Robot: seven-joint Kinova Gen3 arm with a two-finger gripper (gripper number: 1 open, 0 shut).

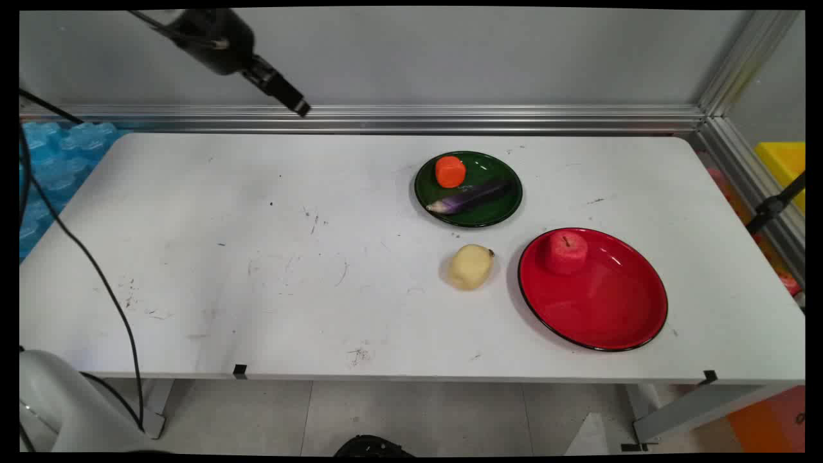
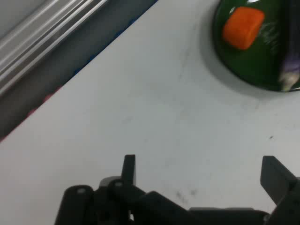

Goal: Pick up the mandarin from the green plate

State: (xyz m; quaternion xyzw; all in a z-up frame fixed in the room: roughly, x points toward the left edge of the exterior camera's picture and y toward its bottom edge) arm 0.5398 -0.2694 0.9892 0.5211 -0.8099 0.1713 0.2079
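The gripper (image 1: 297, 106) is held high at about 11 o'clock over the tabletop (image 1: 257, 257), its fingers (image 2: 129, 168) spread wide with nothing between them. Nothing is touched. Nearest to it, toward 1 o'clock, the green plate (image 1: 495, 215) is seen carrying an orange piece (image 1: 450, 172) and an eggplant (image 1: 472, 196). A pear (image 1: 470, 266) lies bare on the tabletop just beside the red plate (image 1: 611, 315), on which an apple (image 1: 566, 252) is set.
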